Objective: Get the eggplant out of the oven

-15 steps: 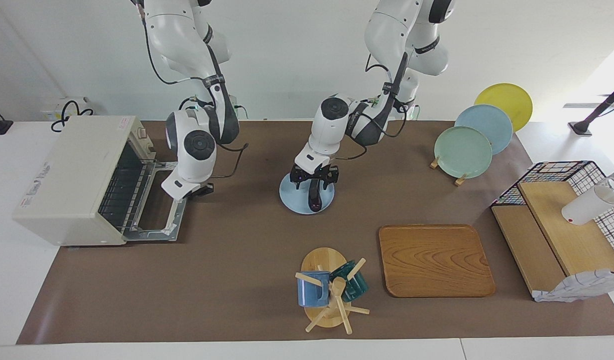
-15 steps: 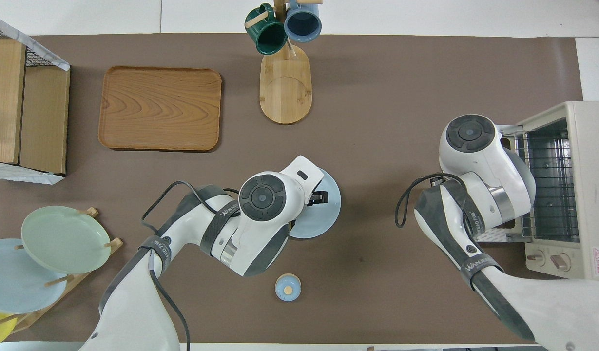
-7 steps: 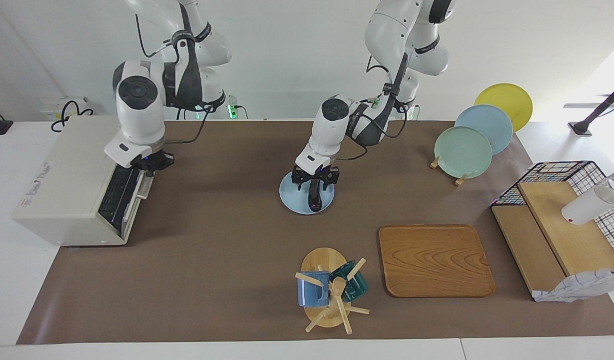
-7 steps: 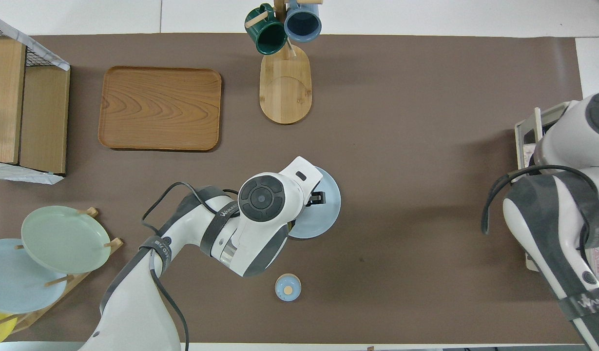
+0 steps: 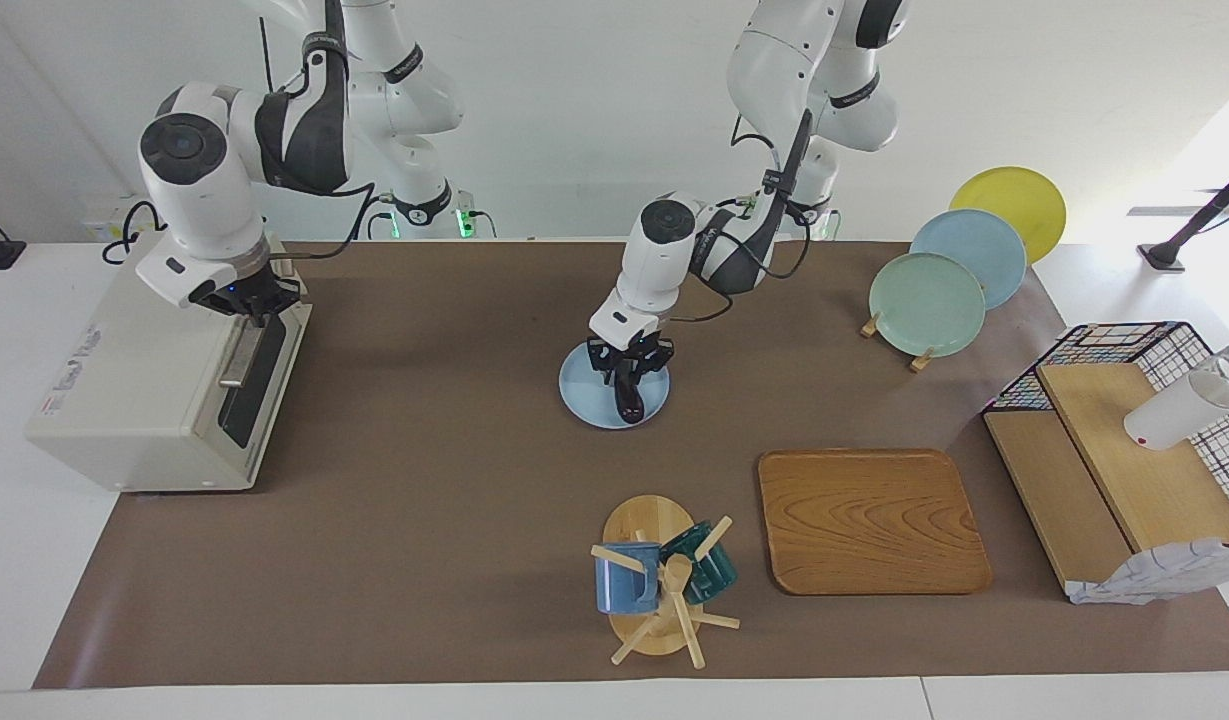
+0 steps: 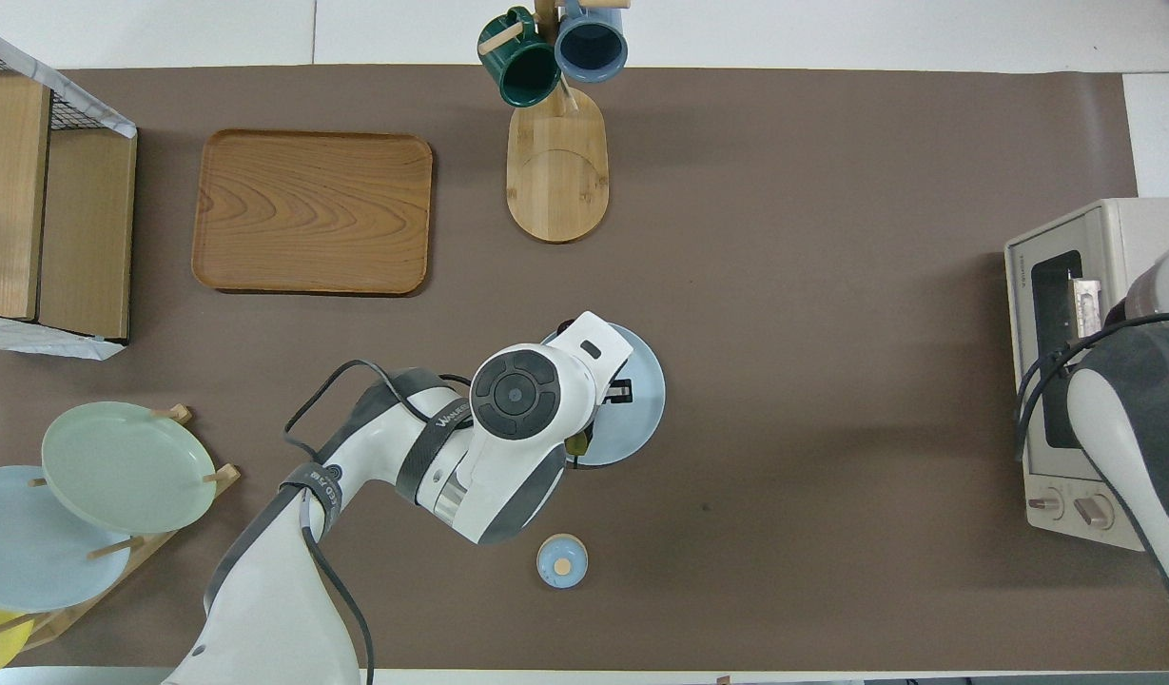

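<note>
The dark purple eggplant (image 5: 629, 398) lies on a light blue plate (image 5: 582, 398) in the middle of the table. My left gripper (image 5: 629, 370) stands straight over it, its fingers closing on the end nearer to the robots. In the overhead view the left hand hides nearly all of the eggplant. The cream oven (image 5: 144, 350) sits at the right arm's end of the table with its dark glass door closed. My right gripper (image 5: 239, 297) is shut at the door's top edge, by the end of the silver handle (image 5: 236, 358).
A wooden mug stand (image 5: 659, 580) with a blue and a green mug and a wooden tray (image 5: 869, 520) sit farther from the robots. Plates on a rack (image 5: 929, 300) and a wire basket (image 5: 1124, 345) stand at the left arm's end. A small blue lid (image 6: 562, 561) lies near the robots.
The oven door has swung up from lying open to closed, and my right gripper has risen with it to its top edge. My left gripper's fingers are closing on the eggplant.
</note>
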Motion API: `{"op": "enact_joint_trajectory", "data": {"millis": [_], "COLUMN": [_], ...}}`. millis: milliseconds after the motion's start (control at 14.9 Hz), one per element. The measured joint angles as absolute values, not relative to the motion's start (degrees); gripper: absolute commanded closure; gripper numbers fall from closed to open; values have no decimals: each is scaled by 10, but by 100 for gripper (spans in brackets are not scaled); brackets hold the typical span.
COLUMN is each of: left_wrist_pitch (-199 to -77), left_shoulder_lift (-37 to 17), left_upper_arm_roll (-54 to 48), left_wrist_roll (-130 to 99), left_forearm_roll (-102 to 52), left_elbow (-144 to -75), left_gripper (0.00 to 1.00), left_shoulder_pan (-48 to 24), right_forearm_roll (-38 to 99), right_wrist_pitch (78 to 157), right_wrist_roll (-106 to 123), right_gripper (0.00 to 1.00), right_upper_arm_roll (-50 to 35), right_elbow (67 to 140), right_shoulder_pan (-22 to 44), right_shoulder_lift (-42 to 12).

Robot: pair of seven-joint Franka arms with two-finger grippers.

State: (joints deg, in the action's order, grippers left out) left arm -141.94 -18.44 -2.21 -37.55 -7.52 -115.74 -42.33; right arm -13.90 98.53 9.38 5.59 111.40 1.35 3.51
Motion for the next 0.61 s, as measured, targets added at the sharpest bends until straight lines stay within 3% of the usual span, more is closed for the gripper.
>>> {"op": "enact_joint_trajectory", "data": {"millis": [134, 269, 336, 403, 605], "left_wrist_pitch": [-1419, -1415, -1404, -1388, -1308], "left_shoulder_lift": [-184, -178, -170, -159, -131], "left_upper_arm_roll": [-21, -14, -11, -9, -6], "left_wrist_roll": [-375, -375, -375, -375, -339], "left_forearm_roll": [-75, -75, -75, -75, -75], "left_elbow": [-1156, -1151, -1146, -1139, -1095], "left_gripper": [100, 100, 100, 100, 100], "left_shoulder_pan": [-423, -422, -419, -410, -351], "right_forearm_roll": [-105, -71, -55, -45, -40], "right_wrist_pitch": [948, 921, 911, 903, 898], "right_wrist_roll": [94, 94, 94, 94, 94], "right_gripper": [83, 83, 60, 1, 0], "right_upper_arm_roll": [53, 51, 51, 51, 51], "right_elbow": [1065, 1017, 997, 981, 968], "right_shoulder_pan": [17, 20, 21, 21, 20], "right_shoulder_lift": [39, 40, 37, 33, 19]}}
